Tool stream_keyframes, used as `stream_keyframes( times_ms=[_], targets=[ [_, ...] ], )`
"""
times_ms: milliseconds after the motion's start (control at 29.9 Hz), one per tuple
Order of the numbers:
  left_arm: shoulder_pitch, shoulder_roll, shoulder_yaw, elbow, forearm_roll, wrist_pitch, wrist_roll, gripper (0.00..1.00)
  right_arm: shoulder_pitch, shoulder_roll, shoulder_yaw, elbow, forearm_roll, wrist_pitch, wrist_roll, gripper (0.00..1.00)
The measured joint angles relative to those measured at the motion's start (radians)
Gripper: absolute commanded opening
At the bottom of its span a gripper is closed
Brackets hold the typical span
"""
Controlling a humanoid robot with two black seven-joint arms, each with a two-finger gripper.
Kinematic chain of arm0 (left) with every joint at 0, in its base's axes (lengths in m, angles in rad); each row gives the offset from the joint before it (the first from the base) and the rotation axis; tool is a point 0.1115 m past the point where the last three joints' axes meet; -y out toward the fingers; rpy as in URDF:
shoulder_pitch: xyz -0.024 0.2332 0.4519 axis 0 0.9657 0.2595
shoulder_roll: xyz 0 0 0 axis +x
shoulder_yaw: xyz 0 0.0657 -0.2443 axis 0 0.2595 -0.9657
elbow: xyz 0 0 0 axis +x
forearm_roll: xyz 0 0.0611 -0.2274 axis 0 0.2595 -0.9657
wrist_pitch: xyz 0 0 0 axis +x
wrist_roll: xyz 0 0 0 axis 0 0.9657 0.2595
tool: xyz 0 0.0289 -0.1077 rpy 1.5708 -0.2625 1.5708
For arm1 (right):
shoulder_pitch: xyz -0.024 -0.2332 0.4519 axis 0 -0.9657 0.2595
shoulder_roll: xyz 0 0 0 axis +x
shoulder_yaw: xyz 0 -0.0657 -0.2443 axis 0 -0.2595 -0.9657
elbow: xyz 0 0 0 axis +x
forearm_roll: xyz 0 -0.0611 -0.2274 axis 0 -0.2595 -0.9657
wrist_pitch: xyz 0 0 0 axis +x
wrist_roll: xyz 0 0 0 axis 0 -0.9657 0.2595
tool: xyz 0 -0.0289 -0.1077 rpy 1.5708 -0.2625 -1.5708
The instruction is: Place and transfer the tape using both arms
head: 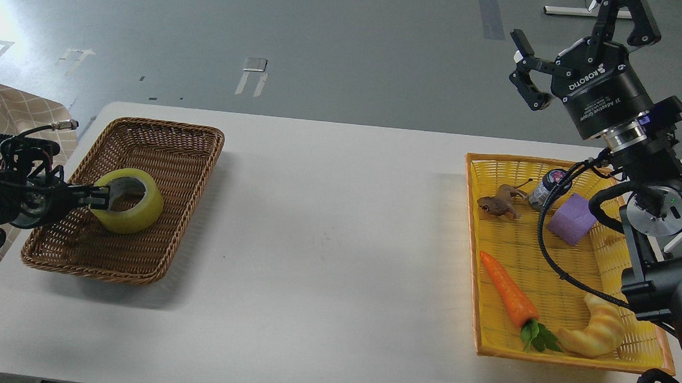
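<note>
White "ROBOTIQ" lettering on black body of right gripper, upper right of frame. Below it, curved line of small white print, roughly "2F Adaptive Gripper"; finer print beneath too small to read. Label on small bottle in yellow basket illegible.

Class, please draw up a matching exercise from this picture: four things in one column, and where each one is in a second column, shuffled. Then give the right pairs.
Things:
1. tape
2. toy carrot
3. toy animal
4. right pincer

Places:
A. raised in the air, above the far end of the yellow basket
B. in the brown wicker basket, at the left pincer
C. far end of the yellow basket, beside a purple block
D. near half of the yellow basket, beside the croissant

Pairs: 1-B, 2-D, 3-C, 4-A
</note>
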Motion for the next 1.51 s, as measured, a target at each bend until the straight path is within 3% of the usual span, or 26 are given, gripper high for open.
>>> stream_keyframes(
  times_ms=[33,134,468,803,1070,1305,1505],
  targets=[
    [-0.001,0.000,-0.001,0.000,-0.002,0.000,-0.003,0.56,0.000,0.000,0.000,0.000,0.000,0.000,0.000,1.00],
    [-0.002,0.001,-0.004,-0.004,-0.006,0.000,-0.018,0.67,0.000,0.000,0.000,0.000,0.000,0.000,0.000,1.00],
    [-0.033,0.022,-0.046,-0.019,-0.075,0.001,-0.047,0.78,0.002,-0.001,0.000,0.000,0.000,0.000,0.000,1.00],
    [-0.249,0.063,-0.072,-0.055,-0.315,-0.016,-0.067,0.97,0.004,-0.001,0.000,0.002,0.000,0.000,0.000,1.00],
    [-0.417,0.002,-0.080,-0.047,-0.872,-0.024,-0.063,0.98,0.009,-0.001,0.003,0.003,0.000,0.000,0.000,1.00],
    [-0.427,-0.088,-0.196,-0.040,-1.254,-0.037,-0.068,0.98,0.013,-0.013,0.004,-0.002,-0.001,0.000,0.000,1.00],
    [-0.413,-0.185,-0.252,-0.037,-1.375,-0.151,-0.068,0.98,0.014,-0.062,0.005,-0.008,-0.001,0.000,0.000,1.00]
  ],
)
